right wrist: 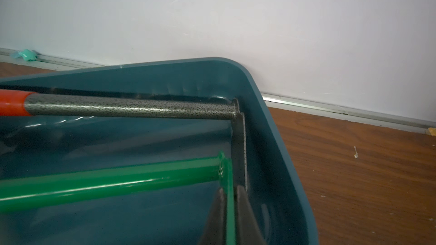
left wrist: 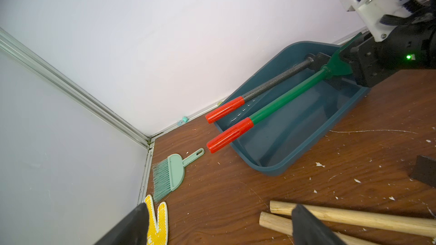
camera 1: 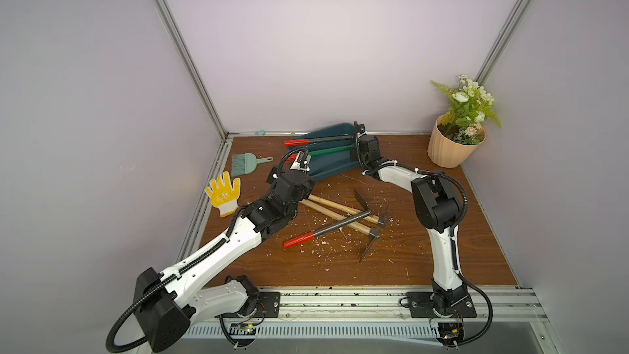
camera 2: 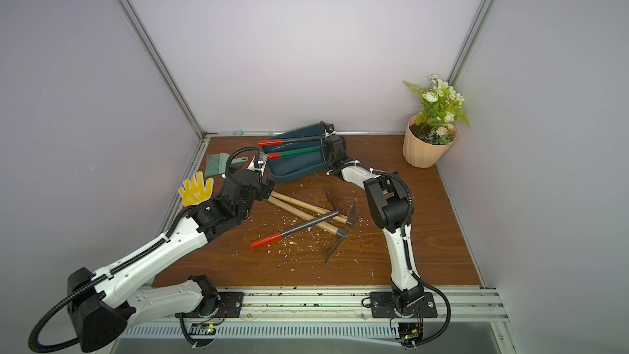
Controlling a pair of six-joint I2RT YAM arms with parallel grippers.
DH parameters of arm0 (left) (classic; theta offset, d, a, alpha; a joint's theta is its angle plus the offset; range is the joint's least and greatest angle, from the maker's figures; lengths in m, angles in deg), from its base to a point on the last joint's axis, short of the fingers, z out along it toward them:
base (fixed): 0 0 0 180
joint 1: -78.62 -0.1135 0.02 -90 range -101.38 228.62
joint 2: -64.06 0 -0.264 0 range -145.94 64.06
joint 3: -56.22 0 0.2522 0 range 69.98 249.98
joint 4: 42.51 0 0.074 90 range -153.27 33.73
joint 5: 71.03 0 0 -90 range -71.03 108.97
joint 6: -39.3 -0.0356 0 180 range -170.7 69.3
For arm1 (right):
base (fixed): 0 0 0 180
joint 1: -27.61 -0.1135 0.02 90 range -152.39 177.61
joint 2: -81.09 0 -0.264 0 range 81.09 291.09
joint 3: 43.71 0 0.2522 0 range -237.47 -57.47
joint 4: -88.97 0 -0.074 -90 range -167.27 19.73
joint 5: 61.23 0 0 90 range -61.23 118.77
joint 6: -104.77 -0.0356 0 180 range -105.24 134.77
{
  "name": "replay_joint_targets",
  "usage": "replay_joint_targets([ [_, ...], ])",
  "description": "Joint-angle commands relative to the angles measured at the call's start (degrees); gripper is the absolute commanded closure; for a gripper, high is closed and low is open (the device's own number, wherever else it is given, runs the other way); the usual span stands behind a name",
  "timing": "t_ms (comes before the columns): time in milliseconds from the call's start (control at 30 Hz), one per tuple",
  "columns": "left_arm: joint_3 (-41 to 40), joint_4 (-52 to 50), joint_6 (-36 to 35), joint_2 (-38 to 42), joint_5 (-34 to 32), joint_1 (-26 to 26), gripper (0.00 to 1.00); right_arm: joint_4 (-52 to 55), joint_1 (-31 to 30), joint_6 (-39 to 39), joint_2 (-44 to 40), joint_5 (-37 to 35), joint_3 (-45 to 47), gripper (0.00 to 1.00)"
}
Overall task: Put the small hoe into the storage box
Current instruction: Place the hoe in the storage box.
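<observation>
- At the left of a top view, a yellow glove and a teal brush lie on the table.
- Left of centre, your left gripper hovers with its jaws wide apart and holds nothing. It is near the ends of two wooden handles.
- At upper centre, the storage box holds the green small hoe beside a grey-handled hoe. Both red grips poke past its left rim.
- At the box's right end, your right gripper is clamped on the small hoe's blade.
- At the far right stands a peach flower pot.
</observation>
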Motion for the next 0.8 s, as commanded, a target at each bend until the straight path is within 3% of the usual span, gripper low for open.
replay_joint_targets([
  [0, 1.7, -1.3, 1.0, -0.6, -1.2, -0.8, 0.05, -11.2, 0.9, -3.8, -1.0, -0.1, -1.2, 1.00],
  [200, 1.9, -1.5, 0.9, -1.1, -1.3, -1.1, 0.05, -16.5, 1.7, -3.9, 0.1, 0.4, 1.3, 1.00],
  [633, 3.5, -2.4, 0.7, -4.3, -0.8, -1.3, 0.05, -15.2, 2.2, -3.4, 7.0, 2.6, -5.0, 1.00],
  [767, 3.6, -2.5, 0.7, -4.6, -0.8, -1.4, 0.05, -14.4, 2.3, -2.7, 7.5, 3.5, -6.2, 0.78],
])
